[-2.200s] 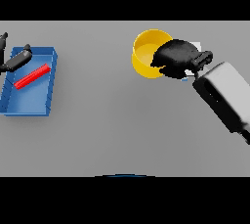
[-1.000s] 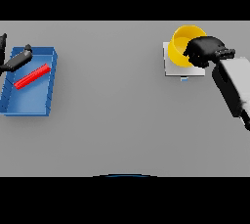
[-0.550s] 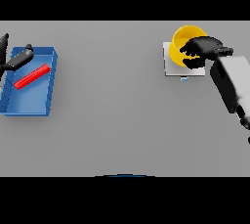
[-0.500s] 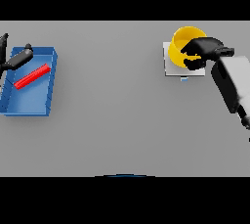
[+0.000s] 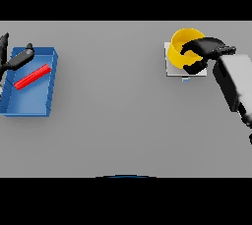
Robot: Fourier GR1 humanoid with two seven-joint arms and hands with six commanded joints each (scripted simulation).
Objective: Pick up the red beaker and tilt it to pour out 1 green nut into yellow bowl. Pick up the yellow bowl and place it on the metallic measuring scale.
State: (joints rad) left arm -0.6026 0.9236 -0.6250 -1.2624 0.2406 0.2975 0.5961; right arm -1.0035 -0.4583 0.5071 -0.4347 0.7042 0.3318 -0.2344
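Already I have the yellow bowl (image 5: 183, 48) sitting on the metallic scale (image 5: 172, 69), right hand (image 5: 204, 51) fingers curled around its rim, release pending.

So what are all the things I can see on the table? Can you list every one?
yellow bowl: one, yellow, far right of the table, sitting on the scale.
metallic measuring scale: one, pale silver-white, flat, under the bowl at the far right.
blue tray: one, blue, with low walls, at the left edge of the table.
red beaker: one, red, lying on its side inside the tray.
table: one, grey, under everything.
left hand: one, dark, at the far left over the tray's back corner.
right hand: one, dark, on a white and grey arm, fingers curled round the bowl's right rim.
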